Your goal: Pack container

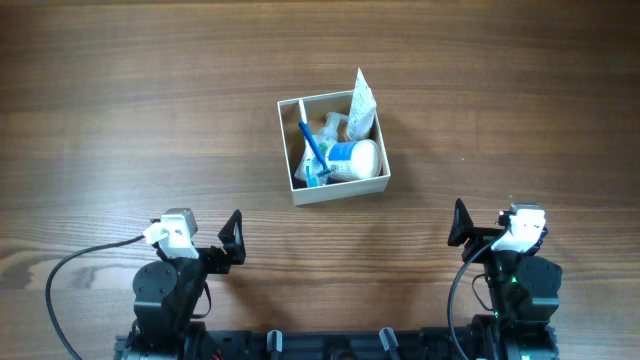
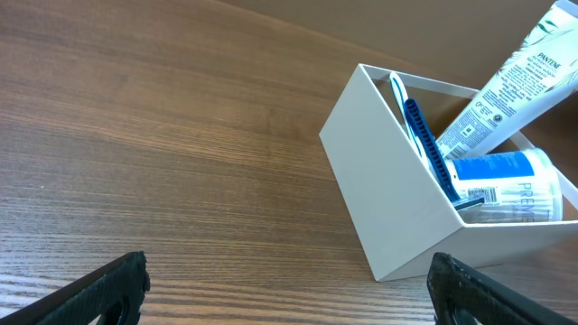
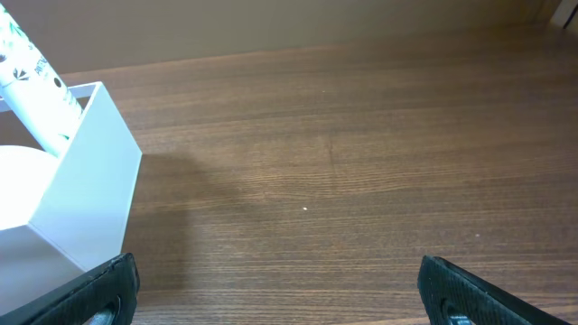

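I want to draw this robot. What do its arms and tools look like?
Both arms are black. The left arm has a white block and a black cable curving away. The right arm has a white block and a tiny green light. The left tool and right tool have black fingers.

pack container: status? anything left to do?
Looks done: the container holds a blue toothbrush, a Pantene tube leaning out over the rim, and a blue-labelled white bottle. In hand: nothing. The left claw and right claw are both open and empty, away from the box. Left: probably nothing, since no loose item shows outside it in any view.
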